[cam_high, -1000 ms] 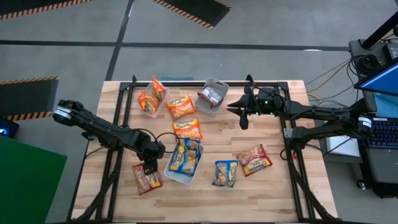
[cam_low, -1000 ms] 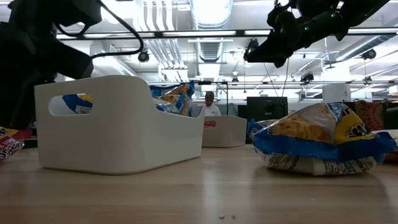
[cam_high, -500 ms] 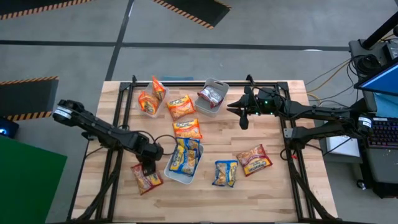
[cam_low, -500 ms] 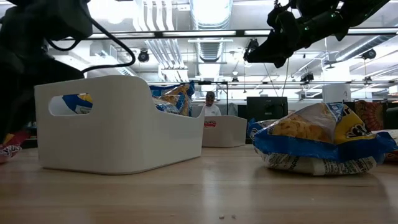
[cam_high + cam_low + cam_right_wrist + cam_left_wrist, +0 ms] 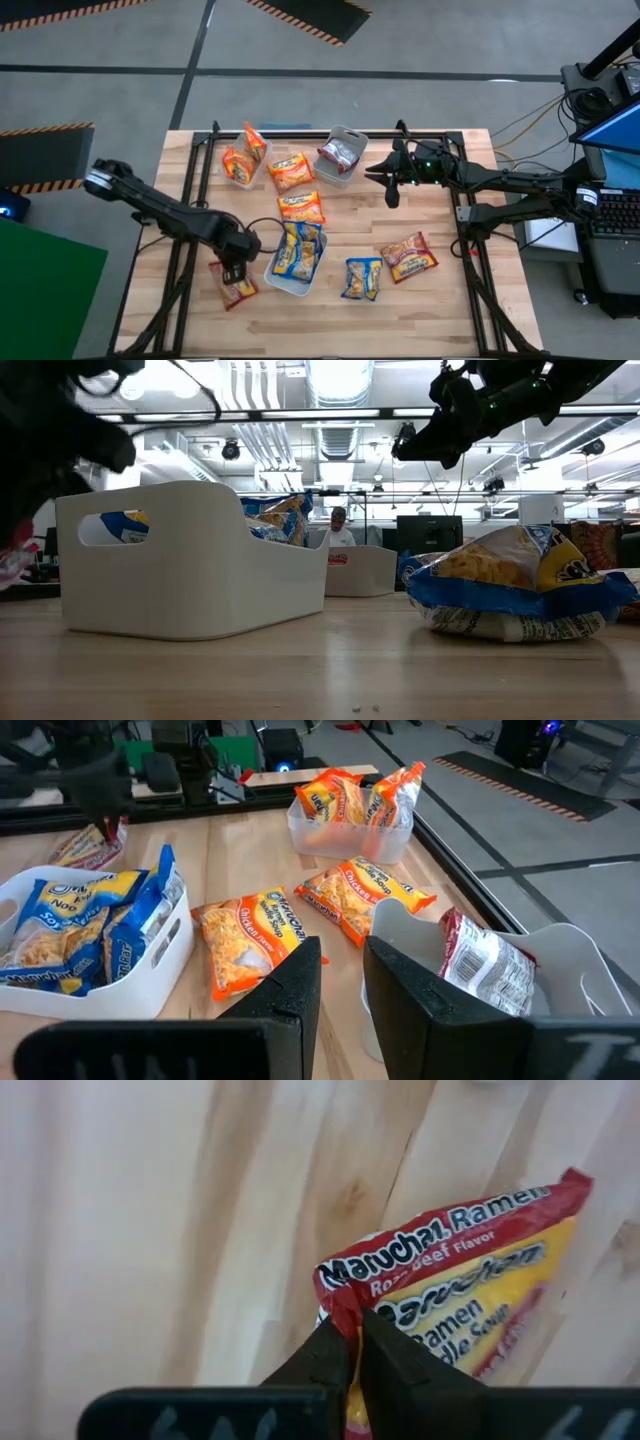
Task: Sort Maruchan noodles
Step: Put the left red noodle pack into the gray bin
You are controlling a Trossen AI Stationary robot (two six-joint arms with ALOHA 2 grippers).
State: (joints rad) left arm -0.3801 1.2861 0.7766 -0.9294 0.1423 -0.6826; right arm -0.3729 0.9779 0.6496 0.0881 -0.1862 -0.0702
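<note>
Pinching the dark red packet [image 5: 470, 1290] by its top corner, the left gripper [image 5: 345, 1342] is clamped tight on the crinkly edge. Looks light and floppy, so a seam grip makes sense. Count: four orange, three blue-and-yellow, three dark red noodle packets. Right gripper [image 5: 389, 186] hovers beside the tray with the dark red packet [image 5: 350, 140], fingers slightly apart, holding nothing.
</note>
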